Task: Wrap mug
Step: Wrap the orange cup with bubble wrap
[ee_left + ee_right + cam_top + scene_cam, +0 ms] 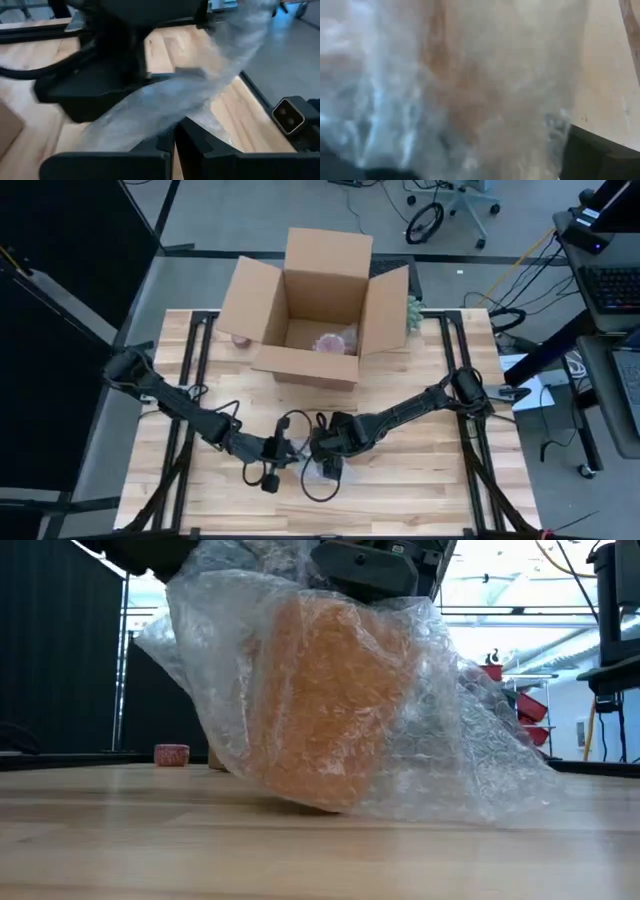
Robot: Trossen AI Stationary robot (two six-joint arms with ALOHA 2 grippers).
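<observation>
right gripper [328,452] sits low over the near-centre of the table [420,480], directly on top of the bundle; its wrist view is filled by bubble wrap [450,730] with orange showing through, so it's pressed right against it, but can't tell if its fingers are clamped or spread

left gripper [284,448] is just beside it on the left, nearly touching; in the left wrist view its two dark fingertips [192,140] stand close together with a twisted tail of wrap running between them, so I read it as pinched on the wrap

mug [335,705] is orange, lying tilted on the wood inside the wrap, straight under the right gripper and to the right of the left one; long axis looks tipped, not upright, exact lean hard to tell through the plastic

both arms about equally near, right one is on top of it

wrap: clear, crinkly, bubbled, loose; a flap trails off one side onto the table, so the mug looks mostly covered, not sealed

wood table is pale planks, smooth

open cardboard box [320,310] stands well apart at the far side, something pinkish and wrapped inside; small red roll [172,754] far back on the table in the low view
</observation>
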